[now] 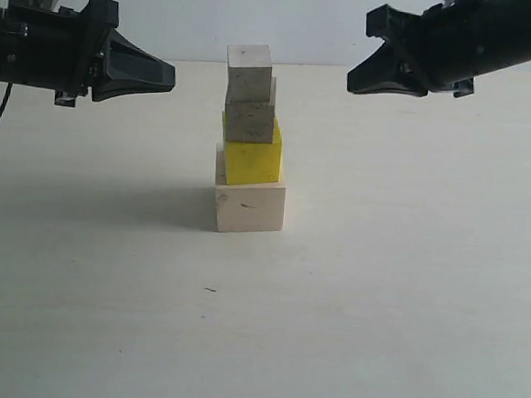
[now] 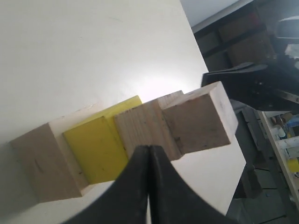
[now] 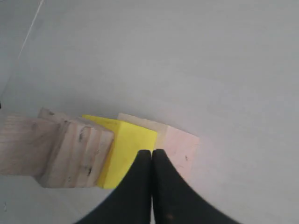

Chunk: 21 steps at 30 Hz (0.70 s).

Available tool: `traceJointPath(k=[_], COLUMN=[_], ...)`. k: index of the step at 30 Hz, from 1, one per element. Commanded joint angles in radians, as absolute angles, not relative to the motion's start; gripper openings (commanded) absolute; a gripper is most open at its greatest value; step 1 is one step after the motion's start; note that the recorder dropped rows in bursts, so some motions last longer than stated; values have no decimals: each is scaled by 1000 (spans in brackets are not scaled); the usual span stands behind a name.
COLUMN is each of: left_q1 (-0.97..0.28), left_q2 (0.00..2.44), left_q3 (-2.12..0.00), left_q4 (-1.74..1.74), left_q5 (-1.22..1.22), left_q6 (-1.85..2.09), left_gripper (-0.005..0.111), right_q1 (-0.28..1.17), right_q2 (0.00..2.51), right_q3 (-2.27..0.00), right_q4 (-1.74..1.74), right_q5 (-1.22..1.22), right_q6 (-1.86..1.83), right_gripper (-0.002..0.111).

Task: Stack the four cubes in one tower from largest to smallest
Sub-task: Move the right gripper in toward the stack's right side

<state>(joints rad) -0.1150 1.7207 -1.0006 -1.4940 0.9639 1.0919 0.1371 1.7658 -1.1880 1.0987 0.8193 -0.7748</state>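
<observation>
One tower stands mid-table: the large pale wood cube (image 1: 249, 208) at the bottom, the yellow cube (image 1: 251, 154) on it, the grainy grey-tan cube (image 1: 249, 120) above, and the small pale cube (image 1: 249, 72) on top. The same column shows from the wrists: large cube (image 2: 39, 161) (image 3: 180, 144), yellow cube (image 2: 96, 151) (image 3: 128, 147), grainy cube (image 2: 145, 128) (image 3: 77, 154), top cube (image 2: 201, 119) (image 3: 21, 144). My left gripper (image 1: 169, 74) (image 2: 149, 148) hangs shut and empty left of the tower's top. My right gripper (image 1: 354, 80) (image 3: 152, 152) is shut and empty to its right. Neither touches the cubes.
The pale table (image 1: 405, 291) carries nothing else but a tiny dark speck (image 1: 210, 290) in front of the tower. Beyond the table edge, the left wrist view shows dark shelving (image 2: 261, 154) and my right arm (image 2: 252, 86).
</observation>
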Motion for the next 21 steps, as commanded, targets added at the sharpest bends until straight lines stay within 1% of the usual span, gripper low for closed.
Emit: traceJointPath(k=[1, 4, 12, 21], left_q1=[-121, -121, -121, -121], left_q2=[1709, 1709, 1709, 1709], left_q3=[-995, -995, -995, -995], left_q4=[-1516, -1530, -1535, -1535], left_q5=[989, 989, 987, 985], left_q6=[1087, 1087, 1087, 1091], left_gripper=[0, 0, 0, 0], right_q1=[133, 135, 136, 152], right_q2=[1833, 1862, 1903, 1919], right_q3=[-1193, -1193, -1193, -1193], right_q4=[1244, 1339, 1438, 1465], right_q5=[896, 957, 1001, 1037], right_q6=[-884, -952, -1006, -1028], right_gripper=[0, 0, 0, 0])
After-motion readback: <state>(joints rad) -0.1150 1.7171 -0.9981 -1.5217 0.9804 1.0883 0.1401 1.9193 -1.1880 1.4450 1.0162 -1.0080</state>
